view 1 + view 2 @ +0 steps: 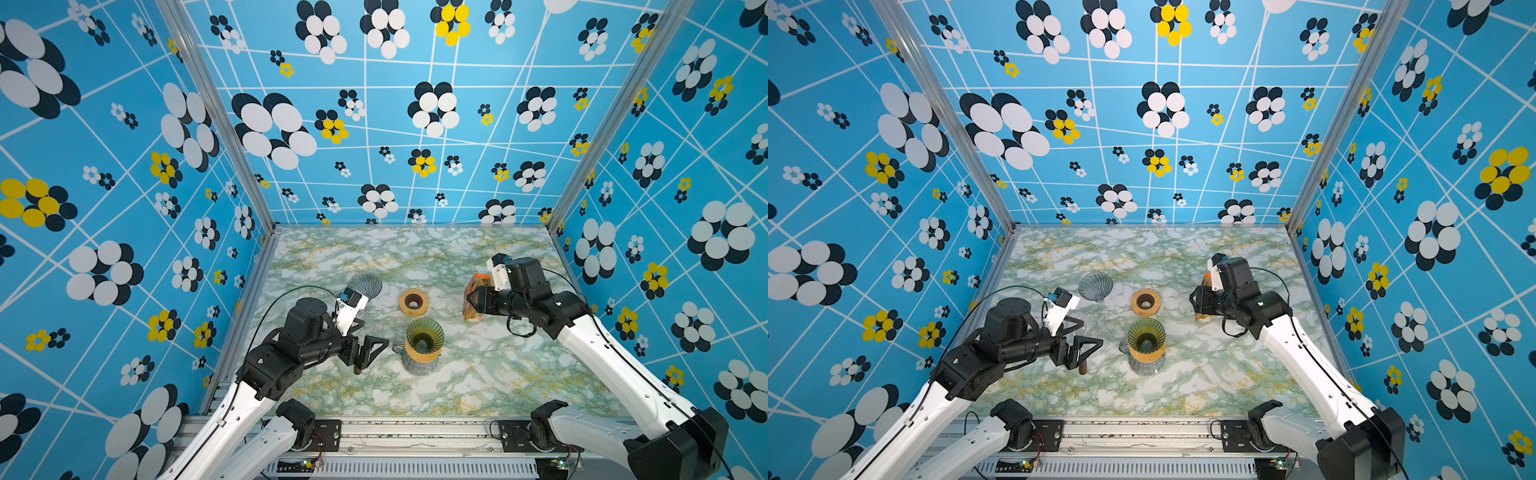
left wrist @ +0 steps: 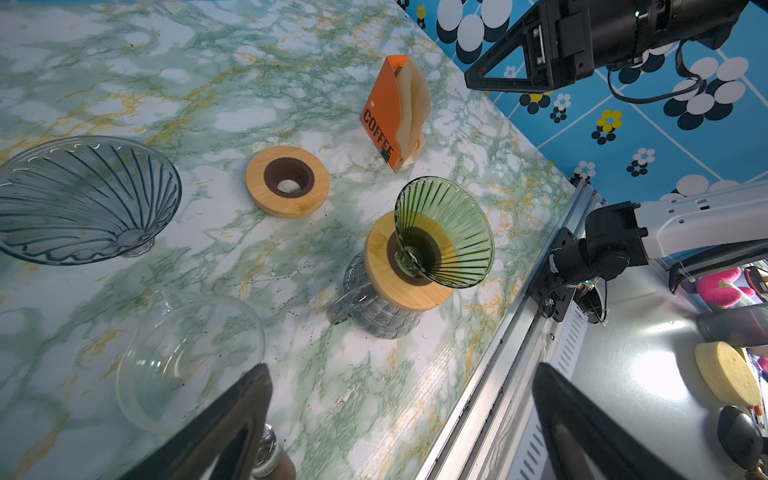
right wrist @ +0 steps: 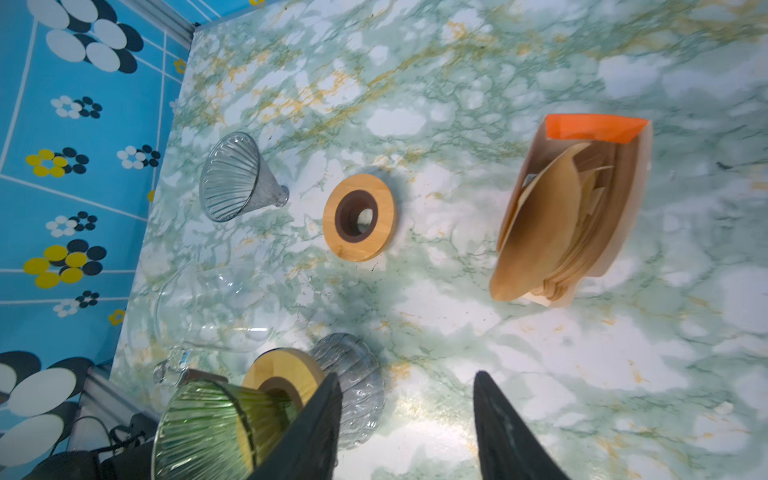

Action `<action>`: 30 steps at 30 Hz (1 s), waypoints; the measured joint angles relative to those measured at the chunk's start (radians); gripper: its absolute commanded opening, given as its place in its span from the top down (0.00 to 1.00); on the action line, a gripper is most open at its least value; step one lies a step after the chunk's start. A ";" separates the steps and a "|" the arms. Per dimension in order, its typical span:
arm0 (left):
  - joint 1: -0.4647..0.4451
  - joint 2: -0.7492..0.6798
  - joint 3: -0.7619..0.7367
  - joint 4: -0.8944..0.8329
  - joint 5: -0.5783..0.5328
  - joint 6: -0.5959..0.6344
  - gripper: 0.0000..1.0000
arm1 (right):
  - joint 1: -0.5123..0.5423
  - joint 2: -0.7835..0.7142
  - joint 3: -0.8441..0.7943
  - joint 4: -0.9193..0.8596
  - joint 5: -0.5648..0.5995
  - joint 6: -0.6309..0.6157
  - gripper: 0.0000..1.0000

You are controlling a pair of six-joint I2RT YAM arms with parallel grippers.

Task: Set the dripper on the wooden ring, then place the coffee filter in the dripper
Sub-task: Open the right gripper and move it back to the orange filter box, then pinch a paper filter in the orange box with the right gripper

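Black fingers of my right gripper point(image 3: 405, 374) stand apart, holding nothing. Ahead of them the front coffee filter point(image 3: 540, 224) leans out of its orange pack point(image 3: 594, 129). I should pinch only that one, softly, then carry it back to the green dripper point(image 3: 199, 428) beside me. My left gripper point(image 2: 401, 368) is wide apart.

We see a green-veined marble tabletop point(image 1: 478, 382) walled in by blue flowered panels point(image 1: 124, 145). A grey ribbed glass cone point(image 1: 365, 284) lies on its side at the far left. To its right, apart, a wooden ring point(image 1: 413, 312) lies flat. A clear glass jug point(image 2: 187, 357) sits nearer, on the left.
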 measured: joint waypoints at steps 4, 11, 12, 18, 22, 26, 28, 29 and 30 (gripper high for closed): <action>0.000 0.000 0.000 0.000 0.000 0.000 0.01 | -0.071 0.017 -0.015 0.029 0.025 -0.042 0.58; 0.000 0.000 0.000 0.000 0.001 0.000 0.01 | -0.121 0.127 -0.016 0.081 0.054 -0.108 0.75; 0.000 0.000 0.000 0.000 0.001 0.000 0.01 | -0.125 0.147 -0.011 0.080 0.054 -0.120 0.76; 0.005 0.000 0.000 0.000 0.008 0.000 0.01 | -0.140 0.268 0.051 0.081 0.057 -0.176 0.78; 0.006 0.000 0.000 0.000 0.008 0.000 0.01 | -0.140 0.313 0.080 0.084 0.058 -0.199 0.79; 0.006 0.000 0.000 0.000 0.008 0.000 0.01 | -0.140 0.338 0.096 0.084 0.067 -0.211 0.78; 0.006 0.000 0.000 0.000 0.008 0.000 0.01 | -0.140 0.340 0.100 0.084 0.076 -0.219 0.78; 0.006 0.000 0.000 0.000 0.008 0.000 0.01 | -0.140 0.340 0.101 0.084 0.080 -0.224 0.78; 0.006 0.000 0.000 0.000 0.008 0.000 0.01 | -0.140 0.340 0.104 0.083 0.083 -0.226 0.78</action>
